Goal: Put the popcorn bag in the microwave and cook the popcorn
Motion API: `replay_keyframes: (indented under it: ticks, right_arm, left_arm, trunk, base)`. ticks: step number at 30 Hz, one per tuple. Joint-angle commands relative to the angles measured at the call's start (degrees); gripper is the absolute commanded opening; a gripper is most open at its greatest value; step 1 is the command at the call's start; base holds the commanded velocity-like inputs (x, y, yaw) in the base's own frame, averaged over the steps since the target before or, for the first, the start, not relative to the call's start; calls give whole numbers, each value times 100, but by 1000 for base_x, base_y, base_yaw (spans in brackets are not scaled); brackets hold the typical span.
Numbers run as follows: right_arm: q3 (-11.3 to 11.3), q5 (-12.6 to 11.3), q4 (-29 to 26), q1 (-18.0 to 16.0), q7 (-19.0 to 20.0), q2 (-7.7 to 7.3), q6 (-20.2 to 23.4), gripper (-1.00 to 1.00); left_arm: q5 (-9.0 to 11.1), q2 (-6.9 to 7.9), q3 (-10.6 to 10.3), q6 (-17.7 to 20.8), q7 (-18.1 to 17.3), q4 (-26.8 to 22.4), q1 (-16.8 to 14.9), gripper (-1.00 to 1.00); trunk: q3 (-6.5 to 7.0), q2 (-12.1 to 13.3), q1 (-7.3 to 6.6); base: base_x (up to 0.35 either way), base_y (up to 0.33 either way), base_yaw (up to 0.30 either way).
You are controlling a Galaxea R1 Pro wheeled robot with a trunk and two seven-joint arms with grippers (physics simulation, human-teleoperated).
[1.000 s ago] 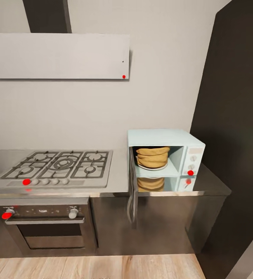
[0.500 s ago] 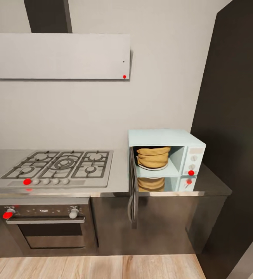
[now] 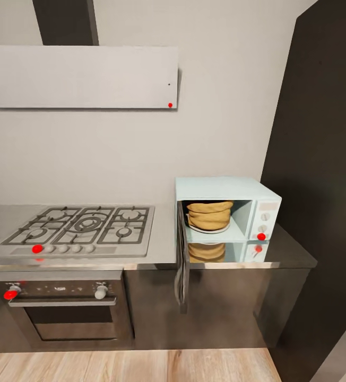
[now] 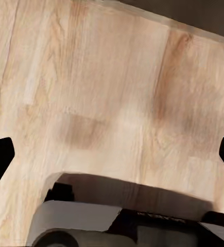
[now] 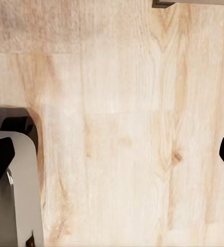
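Popcorn bag (image 3: 209,215) is sitting inside the microwave (image 3: 227,217), its door hanging open, at 4 o'clock on the table (image 3: 162,233). Both end effectors (image 4: 112,154) (image 5: 112,154) are spreading wide over wood floor (image 5: 127,103).

Popcorn bag (image 3: 209,214) in open microwave (image 3: 227,218)

Mustard-tan sack w/ rolled rim, upright on pale plate inside cavity. Microwave: pale blue, boxy, white knob panel w/ red light at right, dark door swung wide to left. Sits on grey countertop (image 3: 161,233), right end, reflection showing in the shiny top.
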Motion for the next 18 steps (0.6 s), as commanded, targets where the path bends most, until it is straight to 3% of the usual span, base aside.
replay_keyframes:
  ticks: [1,3,6,9,12,14,15,18]
  right_arm:
    - [46,-26,18,-5,20,-6,-28,100]
    - [46,-23,13,3,20,-25,-35,100]
    - [46,-18,10,10,20,-9,-37,100]
    - [46,-17,9,11,20,-9,-43,100]
    - [46,-17,9,10,19,-23,-46,100]
    - [46,-17,9,10,20,-18,-46,100]
    - [46,-17,9,10,20,-17,-46,100]
    - [46,-17,9,8,19,-25,-46,100]
  left_arm:
    - [57,89,13,349,-5,-611,3,100]
    - [55,193,18,899,1,-1868,2,100]
    - [52,235,20,1403,11,-3020,-84,100]
    - [56,233,21,1764,11,-3240,-645,100]
    - [70,224,21,1891,3,-3281,-1375,100]
    - [85,218,21,1910,-1,-3274,-1678,100]
    - [99,210,21,1979,-10,-3269,-2065,100]
    - [107,167,21,2365,-28,-3266,-2709,100]
  trunk:
    - [-8,-5,1]
    - [-8,-5,1]
    - [-8,-5,1]
    - [-8,-5,1]
    - [-8,-5,1]
    - [-8,-5,1]
    - [-8,-5,1]
    - [-8,-5,1]
  base:
    - [0,0,0]
    - [0,0,0]
    - [0,0,0]
    - [0,0,0]
    - [0,0,0]
    - [0,0,0]
    - [0,0,0]
    - [0,0,0]
